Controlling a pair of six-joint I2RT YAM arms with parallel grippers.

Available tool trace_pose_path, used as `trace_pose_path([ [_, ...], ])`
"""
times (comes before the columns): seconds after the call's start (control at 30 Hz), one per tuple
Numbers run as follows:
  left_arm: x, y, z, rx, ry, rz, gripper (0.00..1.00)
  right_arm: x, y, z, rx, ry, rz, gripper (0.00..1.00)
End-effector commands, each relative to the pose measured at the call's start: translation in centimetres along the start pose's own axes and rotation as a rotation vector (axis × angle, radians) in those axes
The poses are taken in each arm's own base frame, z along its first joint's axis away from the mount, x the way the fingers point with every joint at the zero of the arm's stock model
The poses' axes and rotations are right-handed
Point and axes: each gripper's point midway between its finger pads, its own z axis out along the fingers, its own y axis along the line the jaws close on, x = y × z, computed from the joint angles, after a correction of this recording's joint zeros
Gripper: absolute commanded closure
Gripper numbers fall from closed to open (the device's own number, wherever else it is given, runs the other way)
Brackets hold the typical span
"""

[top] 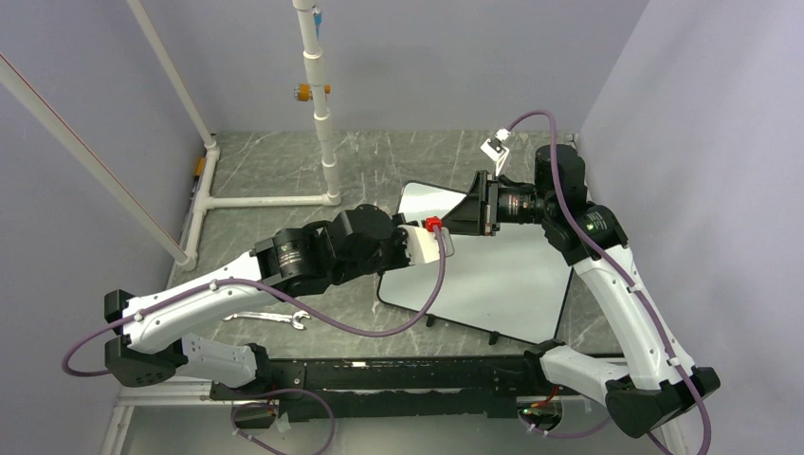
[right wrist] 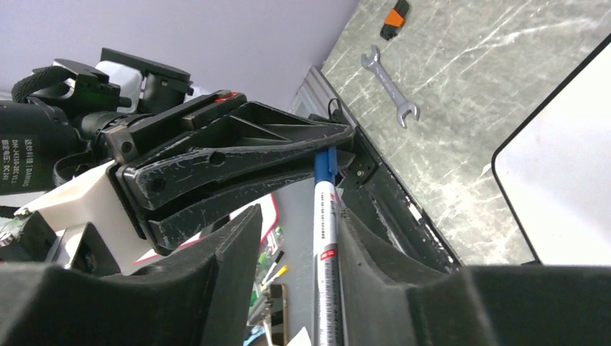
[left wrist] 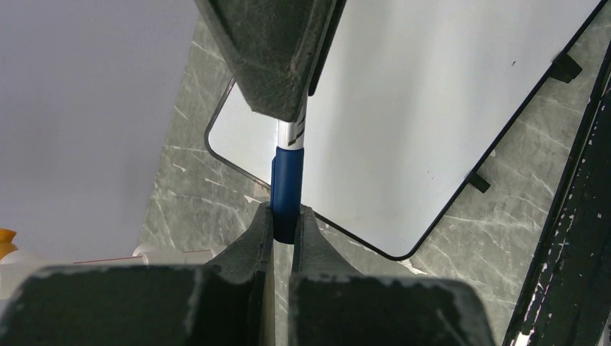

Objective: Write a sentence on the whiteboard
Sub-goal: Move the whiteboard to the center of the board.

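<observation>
Jaws of the left gripper (left wrist: 287, 220) are clenching on the blue cap end of a marker (left wrist: 288, 176), with no gap showing on either side of the cap. The marker's white barrel is running straight across into the right gripper (right wrist: 299, 231), whose jaws are standing parted around it. In the right wrist view one finger (right wrist: 403, 288) is lying against the barrel while the other is sitting clear of it, so that side is reading as released rather than gripping.

Both grippers are meeting in the air above the far-left corner of the whiteboard (top: 493, 275), and the marker is hanging over the board without touching it. The whiteboard is lying flat and skewed on the table (top: 284, 161). A wrench (top: 270, 318) is lying on the table to the left of the whiteboard, well apart from it.

Progress, as judged: nothing of the sentence is appearing on the whiteboard, and every visible part of its surface is showing blank. The cap is looking seated on the marker. Uncapping, bringing the tip down to the board and all of the writing are left to do.
</observation>
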Motion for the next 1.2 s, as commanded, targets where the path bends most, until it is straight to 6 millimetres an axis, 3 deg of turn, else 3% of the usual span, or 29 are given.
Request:
trace_pose_path([
  [0.0,-2.1,0.6,-0.1,-0.017,-0.070,-0.038,1.00,-0.6,2.1,-0.4,-0.057,-0.027,-0.059,0.52],
  [0.53,-2.2,2.5,-0.8,-0.117,-0.067,-0.061,1.00,-0.5,1.5,-0.3,-0.032,-0.032,-0.041,0.63],
  [0.87,-2.3,1.9,-0.5,-0.083,-0.078,-0.042,1.00,-0.6,1.5,0.0,-0.042,-0.026,-0.041,0.67],
  [1.03,-2.2,1.8,-0.5,-0.080,-0.079,-0.029,1.00,-0.7,1.2,0.1,-0.035,-0.031,-0.033,0.74],
  [1.17,-2.1,1.7,-0.6,-0.075,-0.082,-0.022,1.00,-0.9,0.8,0.3,-0.019,-0.043,-0.024,0.72],
])
